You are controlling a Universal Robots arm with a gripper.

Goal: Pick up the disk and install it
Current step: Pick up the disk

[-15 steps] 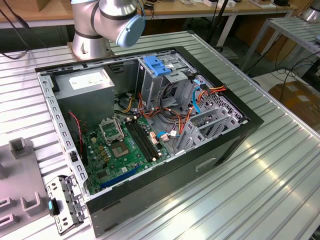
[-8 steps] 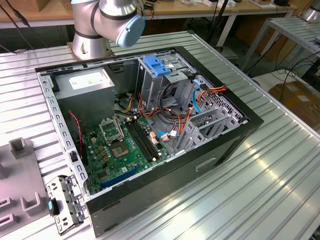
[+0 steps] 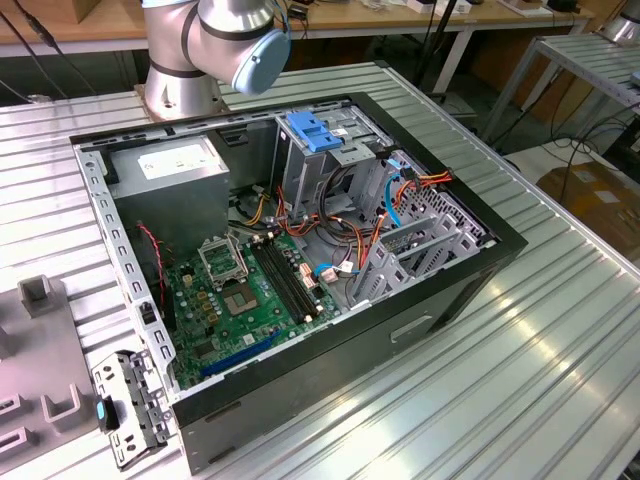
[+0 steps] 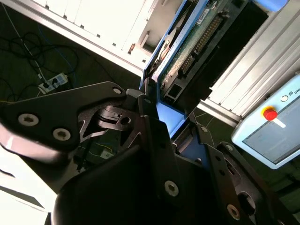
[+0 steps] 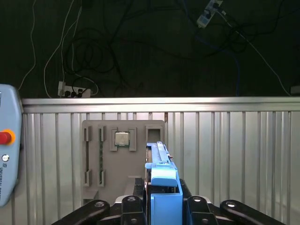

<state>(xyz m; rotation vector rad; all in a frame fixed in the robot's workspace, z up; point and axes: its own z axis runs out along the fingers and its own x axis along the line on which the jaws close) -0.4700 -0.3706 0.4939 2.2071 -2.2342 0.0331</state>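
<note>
Fingers (image 5: 131, 210) around disk (image 5: 164, 190), grey tray (image 5: 122, 164) behind

The tool (image 4: 157, 110), all black linkage arms and bright screw heads, is clamped on the edge of the disk (image 4: 201, 33), its fingers (image 4: 145, 101) pressed against the light blue carrier rail (image 4: 169, 121) that frames it. The disk is held tilted, showing its green circuit board (image 4: 187, 56) with a row of connector pins. Beyond it I can see the ribbed metal counter (image 4: 262, 65), a pale pendant (image 4: 276, 136) with a red button (image 4: 268, 114), and, on the dark floor (image 4: 28, 93), loose cables (image 4: 33, 47) and a power strip (image 4: 52, 83).
</note>
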